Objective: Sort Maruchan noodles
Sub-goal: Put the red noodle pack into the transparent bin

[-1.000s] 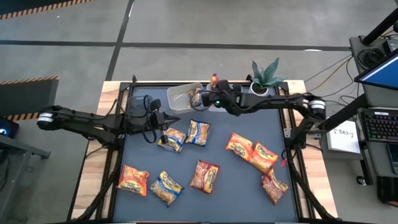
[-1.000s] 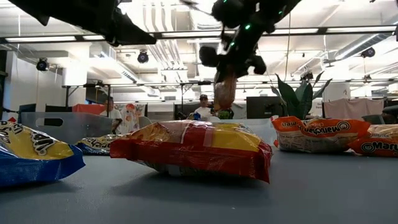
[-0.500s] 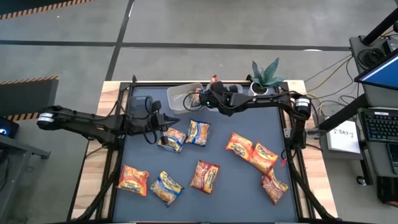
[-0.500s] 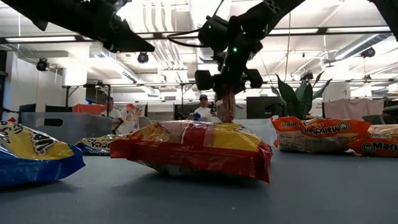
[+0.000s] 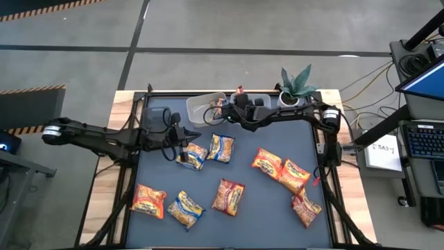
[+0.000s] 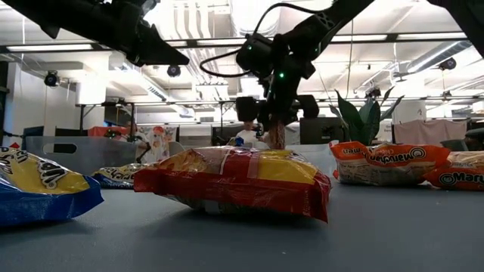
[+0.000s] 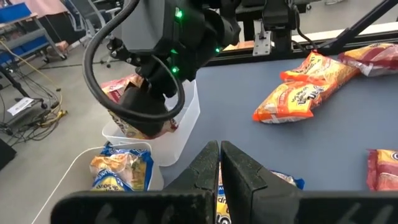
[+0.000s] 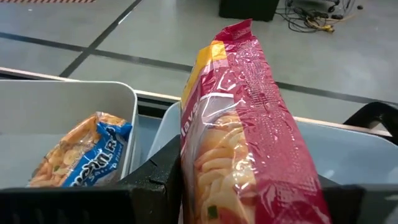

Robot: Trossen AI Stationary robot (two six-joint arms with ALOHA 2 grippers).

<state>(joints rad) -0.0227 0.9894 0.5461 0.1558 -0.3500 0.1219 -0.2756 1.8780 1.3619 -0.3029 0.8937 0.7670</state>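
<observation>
Holding a red packet [image 8: 249,143] over a tub [image 7: 180,134], the right claw [image 5: 236,110] grips firmly. One blue packet [image 8: 81,155] is binned; eight remain on the counter [image 5: 257,208]. The left claw [image 7: 219,163] is clenched, empty.

**Right arm reaching across the far edge, left arm hovering shut**

The right arm is stretching from the table's right side along its far edge, elbow bent near the right corner, wrist pointing toward the far middle. Its right gripper [image 5: 236,110] is reaching with fingers pointing toward the far edge, tilted slightly down, closed partway on a red noodle packet [image 8: 249,143] that is standing upright between them; one finger [image 8: 163,163] is pressing the packet's side.

The left arm is lying low and nearly straight from the left side toward the middle. Its left gripper [image 7: 219,163] is hovering above the table with both fingers pressed together and nothing between them.
</observation>
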